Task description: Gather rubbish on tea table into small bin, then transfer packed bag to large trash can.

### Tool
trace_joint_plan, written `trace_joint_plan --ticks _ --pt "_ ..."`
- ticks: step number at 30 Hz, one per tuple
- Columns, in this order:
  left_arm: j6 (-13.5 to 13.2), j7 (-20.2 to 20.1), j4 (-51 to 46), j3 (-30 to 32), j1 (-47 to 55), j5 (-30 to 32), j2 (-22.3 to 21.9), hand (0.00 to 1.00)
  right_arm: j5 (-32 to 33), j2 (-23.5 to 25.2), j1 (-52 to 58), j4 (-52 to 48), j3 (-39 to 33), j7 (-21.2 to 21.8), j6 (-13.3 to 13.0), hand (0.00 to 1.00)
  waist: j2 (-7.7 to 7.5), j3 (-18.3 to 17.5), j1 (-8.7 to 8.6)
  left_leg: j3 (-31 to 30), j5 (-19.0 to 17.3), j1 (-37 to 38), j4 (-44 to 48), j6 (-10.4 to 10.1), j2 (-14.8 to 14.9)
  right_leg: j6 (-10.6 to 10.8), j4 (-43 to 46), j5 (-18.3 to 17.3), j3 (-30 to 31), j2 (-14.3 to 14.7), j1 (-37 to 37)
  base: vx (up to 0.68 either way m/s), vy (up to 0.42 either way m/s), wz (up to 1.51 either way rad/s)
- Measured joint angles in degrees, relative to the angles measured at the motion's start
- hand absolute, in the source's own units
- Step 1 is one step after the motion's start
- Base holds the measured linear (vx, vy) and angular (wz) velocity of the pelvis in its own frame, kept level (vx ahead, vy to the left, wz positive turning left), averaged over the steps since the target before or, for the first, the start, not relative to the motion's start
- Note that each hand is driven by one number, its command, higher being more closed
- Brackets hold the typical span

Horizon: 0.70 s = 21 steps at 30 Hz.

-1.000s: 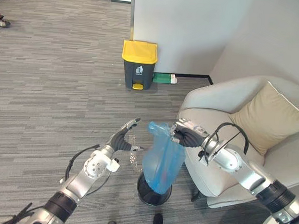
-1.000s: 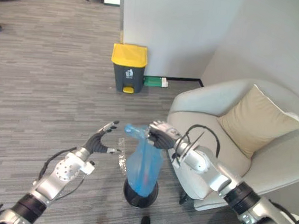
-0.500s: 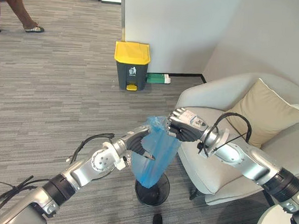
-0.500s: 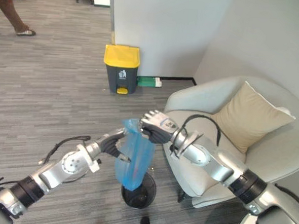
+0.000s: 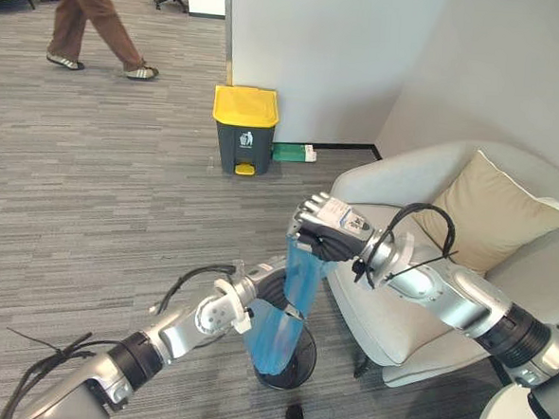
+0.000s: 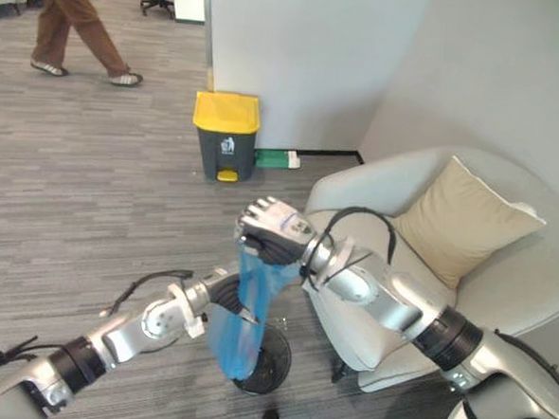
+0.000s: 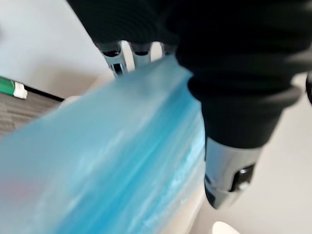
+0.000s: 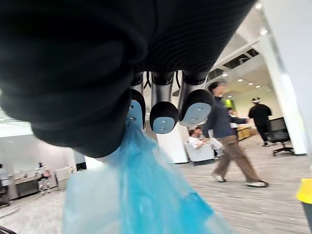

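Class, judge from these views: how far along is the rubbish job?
Done: the blue bag is lifted mostly out of the small bin. In hand: right hand grips its top, left hand its middle. Left: carrying it to the yellow-lidded trash can.

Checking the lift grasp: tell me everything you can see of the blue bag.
The blue bag is thin, translucent plastic, pulled into a long, creased, near-upright strip. The right hand is curled round its bunched top; the left hand pinches its middle between fingers and thumb. Its lower end hangs at the mouth of the small black bin on the floor. Contents cannot be made out.
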Motion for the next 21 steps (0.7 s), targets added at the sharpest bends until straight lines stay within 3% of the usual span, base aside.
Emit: trace_joint_plan --ticks 3,4,11,18,21 --pt "0.54 0.01 1.43 -0.04 0.01 0.97 -2.33 0.0 0.31 0.43 -0.01 -0.03 0.0 0.13 -0.07 1.0 -0.02 -0.01 0.1 0.01 0.0 0.01 -0.06 -0.01 0.04 0.0 0.0 0.0 0.02 0.06 -0.01 0.0 0.0 0.0" --pt "0.59 0.06 1.65 -0.01 0.01 1.03 -2.62 1.0 0.35 0.63 -0.01 -0.03 0.0 0.17 -0.07 1.0 -0.03 -0.02 0.1 0.01 0.0 0.02 -0.06 -0.01 0.04 0.0 0.0 0.0 0.03 0.07 -0.01 0.0 0.0 0.0" --pt "1.94 4.84 2.95 3.62 1.97 4.15 -6.05 1.0 4.42 2.87 0.99 -4.26 -0.31 1.82 -0.22 1.0 -0.03 -0.01 0.23 0.13 0.01 0.24 -0.21 -0.01 0.17 0.01 0.14 -0.01 0.1 0.24 0.02 0.0 0.0 0.0" --pt "3.21 6.39 -3.25 7.02 9.76 2.64 -8.21 1.0 4.96 4.99 8.09 -6.41 -2.23 2.36 -0.77 1.0 -0.01 0.0 1.11 -0.01 0.5 1.46 -1.99 0.25 -0.06 0.75 0.99 -0.8 -0.02 0.09 0.31 -0.02 0.004 0.02" --pt "4.81 8.08 -3.33 8.19 9.49 2.62 -12.64 1.0 4.85 7.24 9.01 -5.47 -2.2 2.59 -0.64 1.0 0.0 0.0 1.15 0.04 0.51 1.93 -1.98 0.27 -0.08 0.75 1.68 -1.28 0.08 0.0 0.4 0.0 0.0 0.0"
